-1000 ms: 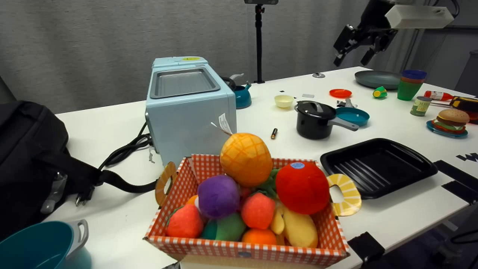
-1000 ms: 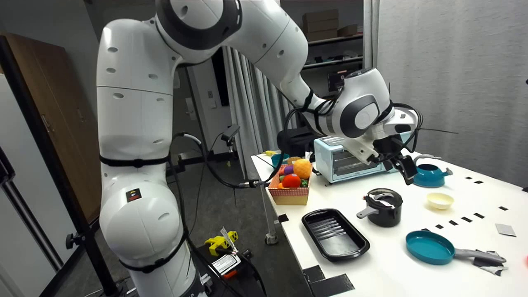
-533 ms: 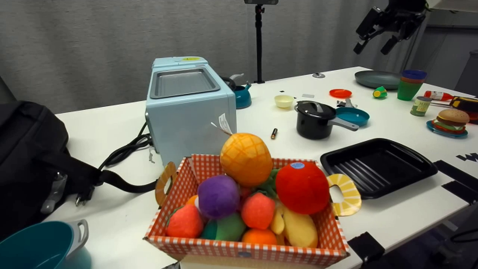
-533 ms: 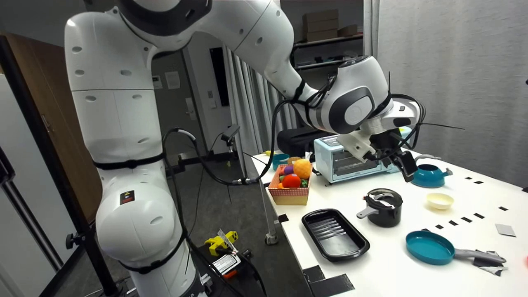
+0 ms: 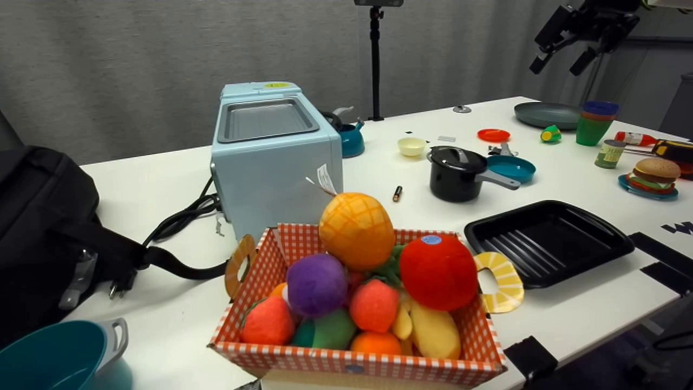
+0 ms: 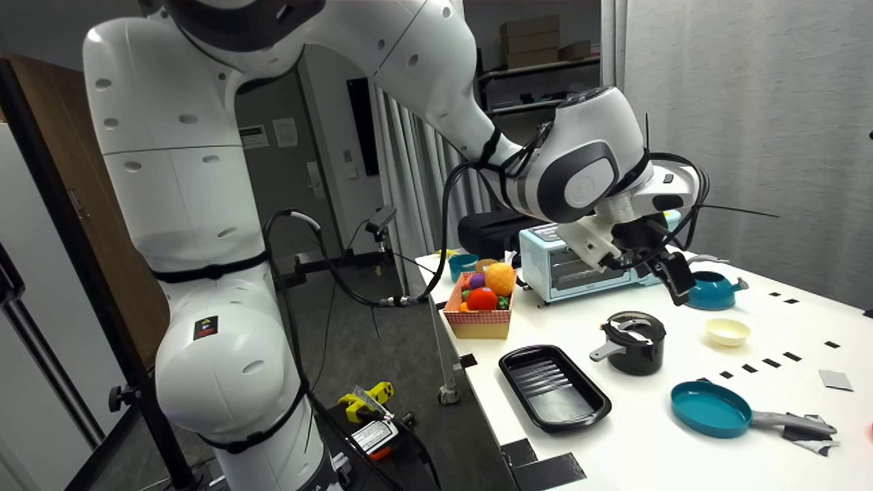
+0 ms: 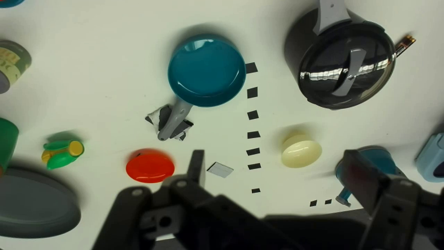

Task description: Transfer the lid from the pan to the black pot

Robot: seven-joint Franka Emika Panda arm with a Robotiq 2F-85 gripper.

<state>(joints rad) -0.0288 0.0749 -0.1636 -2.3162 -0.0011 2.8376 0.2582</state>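
Observation:
The black pot (image 5: 453, 184) stands upright on the white table; it also shows in the wrist view (image 7: 300, 45). A dark glossy lid (image 7: 350, 71) with a grey handle lies on the pot's rim; it shows in both exterior views (image 5: 455, 156) (image 6: 635, 327). The dark grey pan (image 5: 547, 115) lies at the table's far end; in the wrist view (image 7: 34, 205) it is cut off at the left and its visible inside is bare. My gripper (image 5: 557, 64) is open, holds nothing and hangs high above the table, apart from pot and pan; its fingers are wide apart in the wrist view (image 7: 274, 156).
A teal pan (image 7: 208, 69) with a grey handle lies beside the pot. A cream bowl (image 7: 301, 151), red plate (image 7: 150, 166) and teal kettle (image 6: 711, 292) stand near. A black grill tray (image 6: 556, 389), fruit basket (image 5: 357, 355) and light-blue oven (image 5: 279, 173) are also on the table.
The arm has drawn back, and my open gripper has moved right and up in an exterior view, away from the pot. The pot, lid and pan have not moved.

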